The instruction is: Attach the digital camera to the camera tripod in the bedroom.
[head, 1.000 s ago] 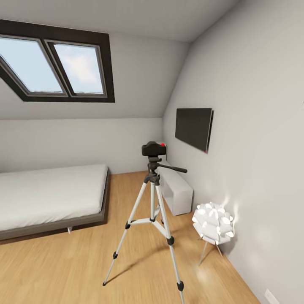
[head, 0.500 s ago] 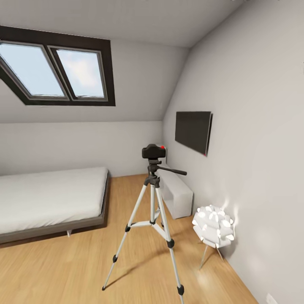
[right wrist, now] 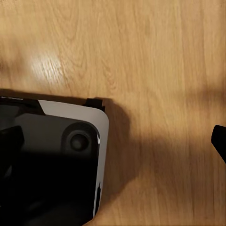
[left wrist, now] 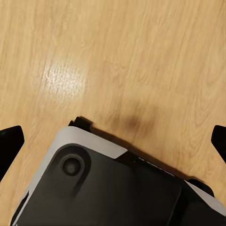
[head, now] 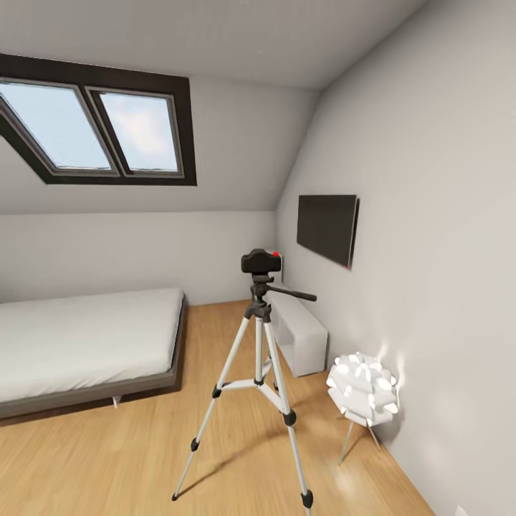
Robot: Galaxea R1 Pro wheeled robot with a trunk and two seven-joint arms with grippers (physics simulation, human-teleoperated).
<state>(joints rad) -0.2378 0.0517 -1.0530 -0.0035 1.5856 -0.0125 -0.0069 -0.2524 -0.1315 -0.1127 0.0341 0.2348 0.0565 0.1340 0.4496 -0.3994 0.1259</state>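
head view: the camera [head: 260, 261] sits on top of the tripod [head: 258, 373], on the floor between bed [head: 86, 344] and lamp [head: 362, 383]. a bump from the base could topple it. left wrist view: left jaws [left wrist: 113, 141] spread wide, empty, over floor. right wrist view: right jaws [right wrist: 113, 141] likewise wide, holding nothing.

Left hand [left wrist: 113, 141] and right hand [right wrist: 113, 136] spread, floorward.
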